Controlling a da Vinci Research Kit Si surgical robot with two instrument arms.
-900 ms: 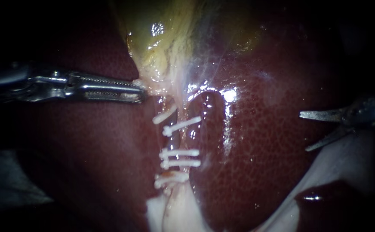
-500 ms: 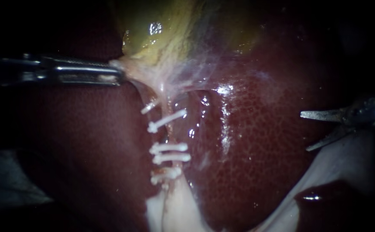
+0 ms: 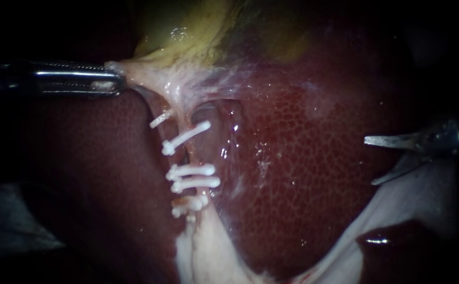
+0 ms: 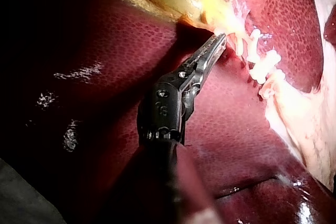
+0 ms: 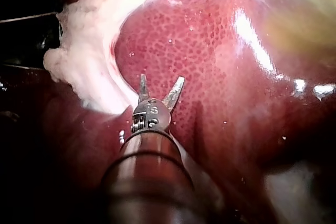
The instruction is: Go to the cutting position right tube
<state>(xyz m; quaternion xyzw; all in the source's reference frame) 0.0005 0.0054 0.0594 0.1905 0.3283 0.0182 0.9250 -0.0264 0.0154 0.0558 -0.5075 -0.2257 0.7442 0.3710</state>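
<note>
The left instrument (image 3: 115,83) is lying level, claw clamping pale tissue (image 3: 137,71) at the gallbladder's (image 3: 198,37) edge. The right instrument (image 3: 371,160) is hovering over open liver (image 3: 303,173), claw gaping, far from the clips (image 3: 192,176).

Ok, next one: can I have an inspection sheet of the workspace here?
Surface: wet, dark red mottled liver.
Job's things: yellow-green gallbladder; thin tubes below it, crossed by white plastic clips.
Clutter: nothing seen.
Instruments: left instrument, jaws shut on pale tissue at the gallbladder's base, stretched taut; right instrument, jaws open, over the liver, well apart from the clips.
Cables: nothing seen.
Surroundings: whitish tissue flap at the liver's edge; darkness beyond.
</note>
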